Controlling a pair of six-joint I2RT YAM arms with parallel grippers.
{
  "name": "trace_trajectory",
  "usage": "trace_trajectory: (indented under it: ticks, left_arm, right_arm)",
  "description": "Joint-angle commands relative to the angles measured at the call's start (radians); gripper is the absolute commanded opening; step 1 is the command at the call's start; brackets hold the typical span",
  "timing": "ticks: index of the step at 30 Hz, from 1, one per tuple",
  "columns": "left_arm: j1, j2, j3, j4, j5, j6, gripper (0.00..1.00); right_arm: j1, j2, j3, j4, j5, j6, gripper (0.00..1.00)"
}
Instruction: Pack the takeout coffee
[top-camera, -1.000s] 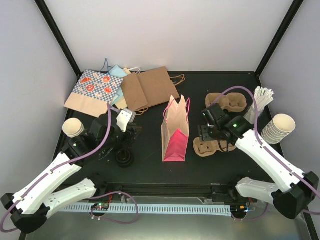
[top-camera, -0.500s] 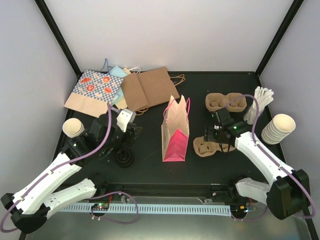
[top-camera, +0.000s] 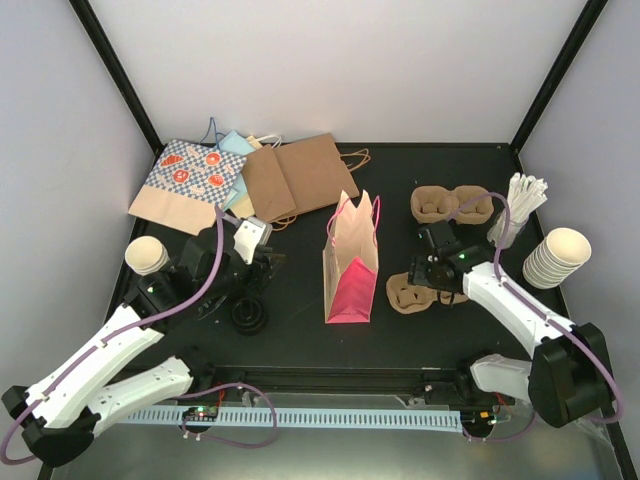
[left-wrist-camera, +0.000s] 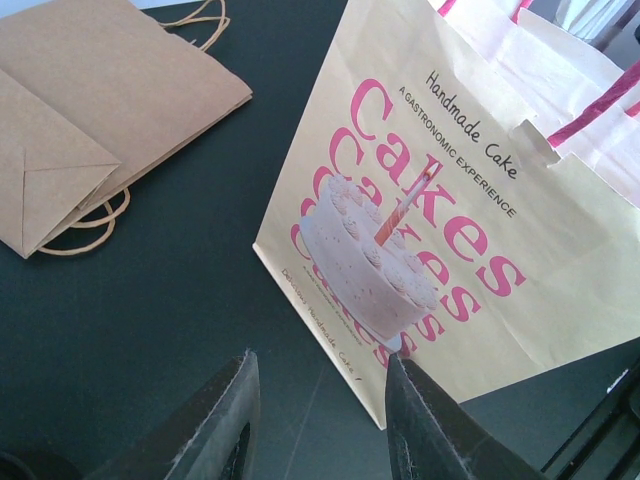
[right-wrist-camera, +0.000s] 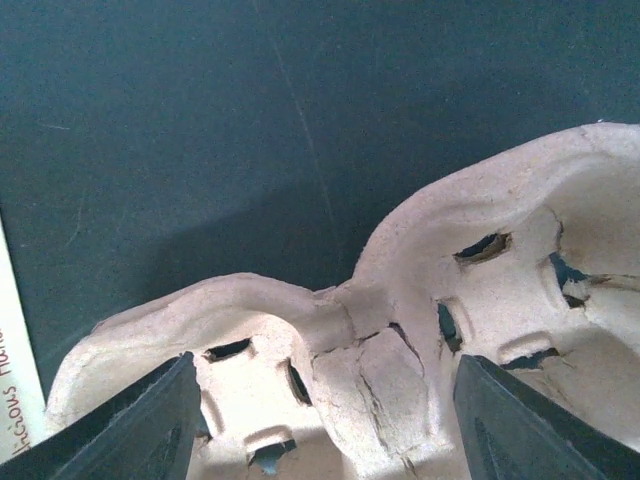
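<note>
No lidded coffee cup shows in any view. The cream and pink "Cakes" paper bag stands open mid-table; it also shows in the left wrist view. My left gripper is open and empty, just left of the bag's base. My right gripper is open, its fingers straddling the middle of a brown pulp cup carrier, low over it. The carrier is empty. I cannot tell if the fingers touch it.
A second pulp carrier lies behind the right gripper. Lidless cream cup stacks stand at far left and far right. A black lid stack sits by the left arm. Flat paper bags lie at back left. White sticks stand at right.
My right gripper has moved nearer and lower onto the near pulp carrier. The left arm has not moved.
</note>
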Motion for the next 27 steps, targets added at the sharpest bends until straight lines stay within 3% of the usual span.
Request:
trace_trajectory:
  ticks: [1,12,23,27]
  left_arm:
    - [0.007,0.005,0.032,0.018,-0.009,0.002,0.38]
    - [0.007,0.004,0.035,0.01,-0.019,0.009,0.38]
    - [0.007,0.001,0.034,0.002,-0.031,0.014,0.38]
    - [0.007,-0.002,0.035,-0.004,-0.04,0.016,0.38]
  right_arm:
    - [-0.001,0.026,-0.022,0.062,0.007,0.029,0.72]
    - [-0.001,0.138,0.013,0.092,0.029,-0.01,0.65]
    - [-0.001,0.143,0.026,0.083,0.073,0.029,0.4]
    - [-0.002,0.122,0.025,0.074,0.096,0.062,0.38]
